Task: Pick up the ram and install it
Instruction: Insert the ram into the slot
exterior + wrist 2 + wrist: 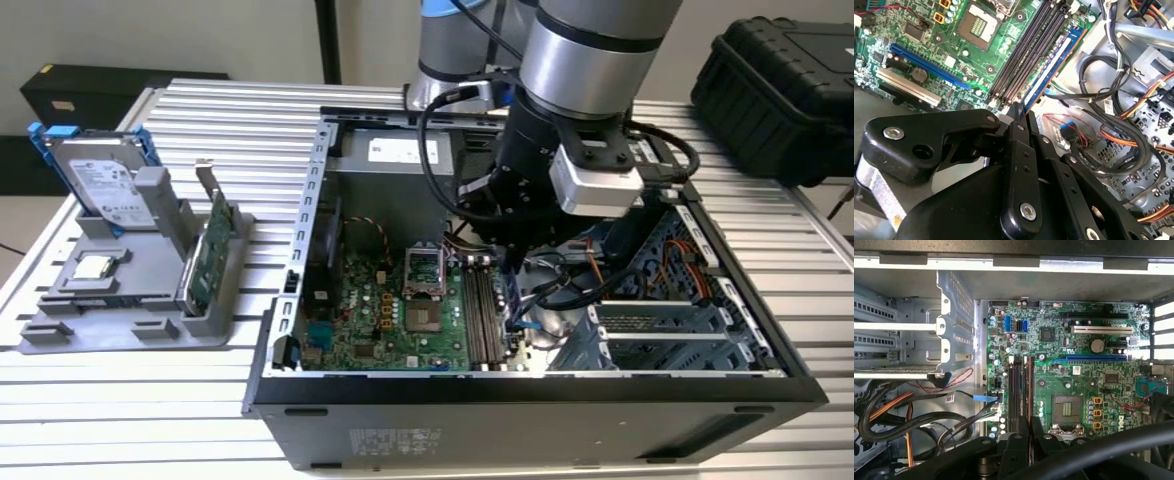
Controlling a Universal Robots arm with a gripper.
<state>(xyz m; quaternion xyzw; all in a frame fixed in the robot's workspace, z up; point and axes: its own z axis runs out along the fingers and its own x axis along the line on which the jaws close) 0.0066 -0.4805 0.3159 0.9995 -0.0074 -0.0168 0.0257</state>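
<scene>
The ram (1054,65), a long thin stick with a blue edge and gold contacts, is pinched at its near end by my gripper (1018,114), which is shut on it. It runs lengthwise along the black memory slots (1026,52), on the side of the bank nearest the cables. I cannot tell if it is seated or just above a slot. In the first wrist view the ram (1027,390) shows edge-on beside the slots (1014,390), above the fingers (1016,445). In the exterior view my gripper (514,255) reaches down inside the open computer case over the motherboard (360,320).
Bundled cables (1114,125) and a metal drive cage (667,330) crowd the side past the slots. The CPU socket (427,290) lies on the other side. A grey holder (134,300) at the exterior view's left carries a hard drive (100,185) and a green card (207,255).
</scene>
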